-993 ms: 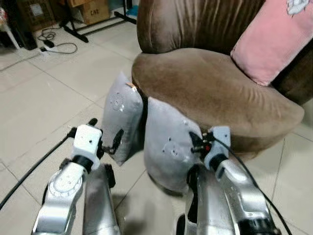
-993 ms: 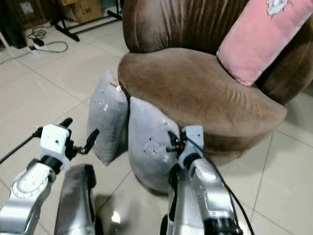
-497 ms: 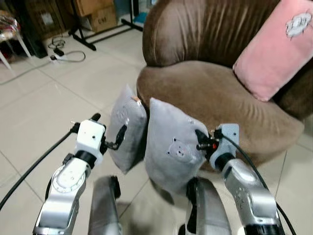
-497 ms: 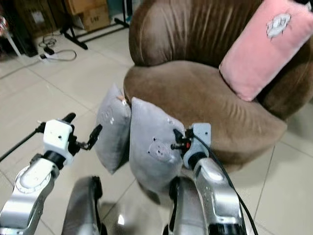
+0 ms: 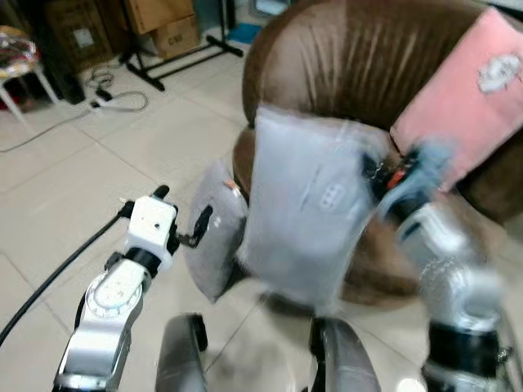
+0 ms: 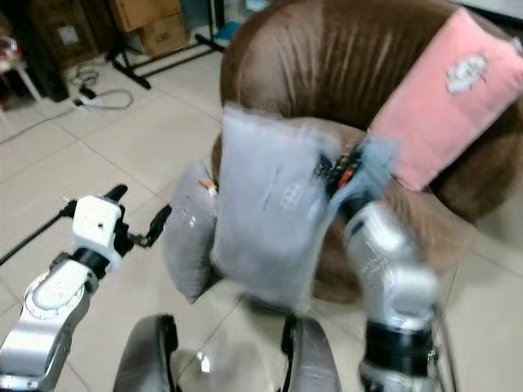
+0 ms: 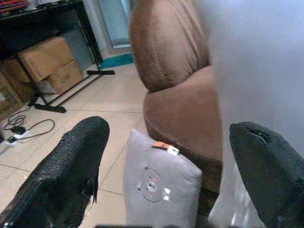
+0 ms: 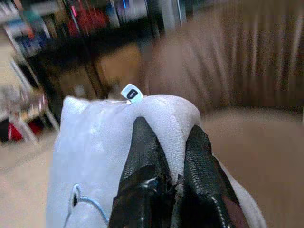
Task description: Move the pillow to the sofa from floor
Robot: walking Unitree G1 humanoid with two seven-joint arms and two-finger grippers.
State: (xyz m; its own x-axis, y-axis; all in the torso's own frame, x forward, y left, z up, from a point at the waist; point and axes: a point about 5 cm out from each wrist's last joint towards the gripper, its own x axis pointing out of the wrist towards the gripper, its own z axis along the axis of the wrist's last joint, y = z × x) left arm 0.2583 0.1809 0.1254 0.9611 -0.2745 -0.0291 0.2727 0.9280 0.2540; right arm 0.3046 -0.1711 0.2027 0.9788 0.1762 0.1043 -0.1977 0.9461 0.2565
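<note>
A grey pillow (image 5: 306, 204) hangs in the air in front of the brown sofa (image 5: 359, 65), blurred by motion. My right gripper (image 8: 166, 156) is shut on its upper corner, black fingers (image 8: 142, 152) pinching the fabric beside a small white tag. A second grey pillow (image 5: 214, 237) leans on the floor against the sofa's front; it also appears as the grey pillow (image 7: 159, 183) in the left wrist view. My left gripper (image 5: 184, 216) stands open just left of that floor pillow, not touching it.
A pink cushion (image 5: 466, 90) leans on the sofa's right side. Cardboard boxes (image 5: 159, 20), a black stand (image 5: 176, 61) and floor cables (image 5: 114, 98) lie at the back left. Pale tiled floor (image 5: 73, 188) spreads to the left.
My right arm has swung the held grey pillow up from the floor to seat height in front of the sofa. The left arm has also risen beside the other pillow.
</note>
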